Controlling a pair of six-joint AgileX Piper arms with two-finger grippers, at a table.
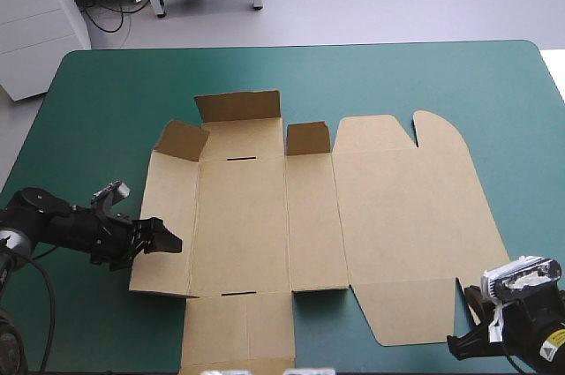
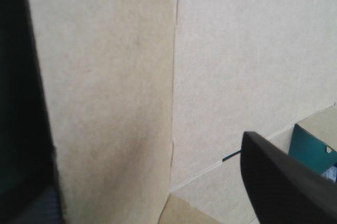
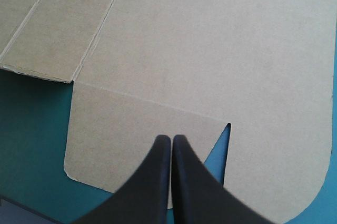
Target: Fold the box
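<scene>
The brown box [image 1: 265, 216] lies as a cut sheet, almost wholly flat on the table. Three short flaps along its far left edge stand partly raised [image 1: 238, 106]. My left gripper [image 1: 168, 241] is open at the sheet's left side panel. In the left wrist view that panel [image 2: 105, 92] fills the space between the gripper's [image 2: 147, 182] fingers. My right gripper [image 1: 463, 331] is shut at the near right corner. Its tip [image 3: 171, 137] hovers over the near flap of the broad lid panel [image 3: 221, 39], beside a slit in the board.
The teal-green cover [image 1: 397, 75] runs wide beyond the sheet's far edge and along the right side. The sheet's near flap [image 1: 234, 340] reaches the table's near edge between the two arms.
</scene>
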